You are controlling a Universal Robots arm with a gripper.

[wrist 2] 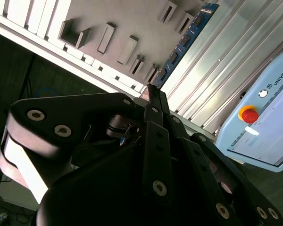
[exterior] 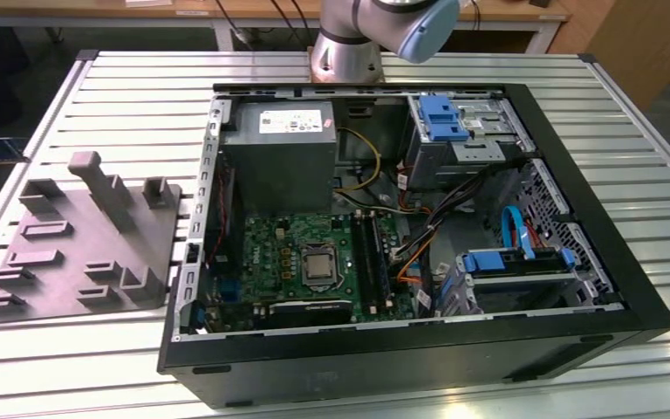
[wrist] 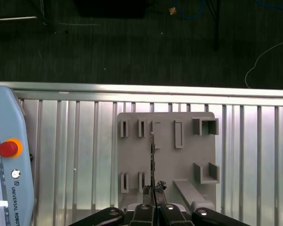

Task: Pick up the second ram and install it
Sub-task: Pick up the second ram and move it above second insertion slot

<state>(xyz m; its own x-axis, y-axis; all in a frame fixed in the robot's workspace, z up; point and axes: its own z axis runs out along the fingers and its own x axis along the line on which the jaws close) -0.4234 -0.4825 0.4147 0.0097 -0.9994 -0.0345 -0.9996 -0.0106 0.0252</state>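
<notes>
My gripper [wrist: 153,190] hangs high over the grey fixture tray [wrist: 188,165] and is shut on the second ram [wrist: 152,155]. Seen edge-on in the first wrist view, the ram is a thin dark line running out from the fingertips. In the second wrist view it is a long blue-black stick [wrist 2: 186,40] with a row of black chips, reaching away from the closed fingertips [wrist 2: 151,92] in front of the tray [wrist 2: 108,21]. In the exterior view the tray [exterior: 79,253] lies on the slatted table at that view's left, with no stick in its slots.
The open computer case [exterior: 591,227] fills the table's middle, with the motherboard [exterior: 300,253], its long black socket strips [exterior: 370,253], a power supply [exterior: 279,148] and loose cables [exterior: 428,236]. A teach pendant [wrist: 4,155] lies beside the tray. The arm's base [exterior: 347,52] stands behind the case.
</notes>
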